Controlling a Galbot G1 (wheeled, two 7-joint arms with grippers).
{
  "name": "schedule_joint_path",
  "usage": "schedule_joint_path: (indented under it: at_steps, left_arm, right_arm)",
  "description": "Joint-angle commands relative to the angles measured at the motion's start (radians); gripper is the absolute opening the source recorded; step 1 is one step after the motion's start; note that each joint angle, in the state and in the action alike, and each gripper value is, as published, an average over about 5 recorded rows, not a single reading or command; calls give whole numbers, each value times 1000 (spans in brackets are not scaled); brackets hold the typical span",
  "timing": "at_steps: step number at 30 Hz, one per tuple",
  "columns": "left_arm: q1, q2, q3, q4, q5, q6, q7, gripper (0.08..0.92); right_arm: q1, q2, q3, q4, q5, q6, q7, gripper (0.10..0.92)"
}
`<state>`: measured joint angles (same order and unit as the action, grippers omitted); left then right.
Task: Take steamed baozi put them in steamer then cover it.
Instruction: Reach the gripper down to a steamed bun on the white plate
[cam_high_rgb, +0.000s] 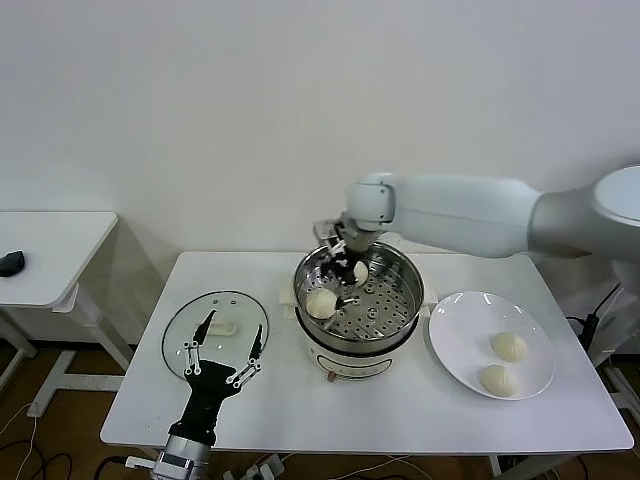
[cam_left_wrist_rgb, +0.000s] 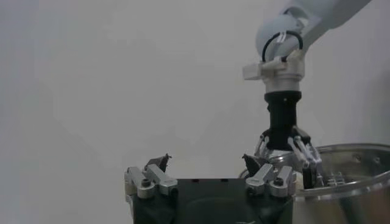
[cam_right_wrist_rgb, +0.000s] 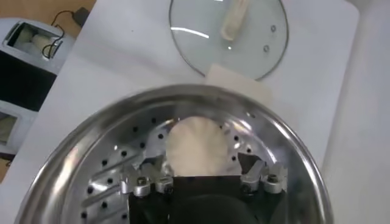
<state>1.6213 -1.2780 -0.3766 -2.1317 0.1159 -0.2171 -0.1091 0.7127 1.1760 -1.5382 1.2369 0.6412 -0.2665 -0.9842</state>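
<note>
The steel steamer (cam_high_rgb: 392, 318) stands mid-table with two baozi on its holed tray, one by its left rim (cam_high_rgb: 321, 302) and one farther back (cam_high_rgb: 361, 271). My right gripper (cam_high_rgb: 338, 290) reaches down into it. In the right wrist view the right gripper (cam_right_wrist_rgb: 198, 165) is open, and a baozi (cam_right_wrist_rgb: 194, 143) lies on the tray (cam_right_wrist_rgb: 116, 176) between its fingers with a gap on one side. Two more baozi (cam_high_rgb: 509, 346) (cam_high_rgb: 497, 379) lie on the white plate (cam_high_rgb: 460, 330). The glass cover (cam_high_rgb: 200, 345) with its white handle (cam_high_rgb: 224, 326) lies flat at the left. My left gripper (cam_high_rgb: 234, 326) hovers open over the cover's near edge, empty (cam_left_wrist_rgb: 205, 163).
A small white side table (cam_high_rgb: 55, 250) with a dark object (cam_high_rgb: 10, 263) stands at the far left. The plate sits right of the steamer. The left wrist view shows the right arm's wrist (cam_left_wrist_rgb: 281, 115) above the steamer rim (cam_left_wrist_rgb: 353, 167). A grey box (cam_right_wrist_rgb: 27, 58) sits beyond the table's edge.
</note>
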Motion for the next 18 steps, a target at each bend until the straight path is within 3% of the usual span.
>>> schedule_joint_path:
  at_steps: [1,7,18]
  left_arm:
    - [-1,2,4,0,2,2,0,823]
    - [-1,2,12,1,4,3,1,823]
    - [3,-5,14,-2,10,7,1,823]
  right_arm:
    - [136,-264,39,61,-92,49,-222,823]
    - [162,-452,33,61,-228,137,-374,823]
    - [0,-643,9,87,-379,180,-397,823]
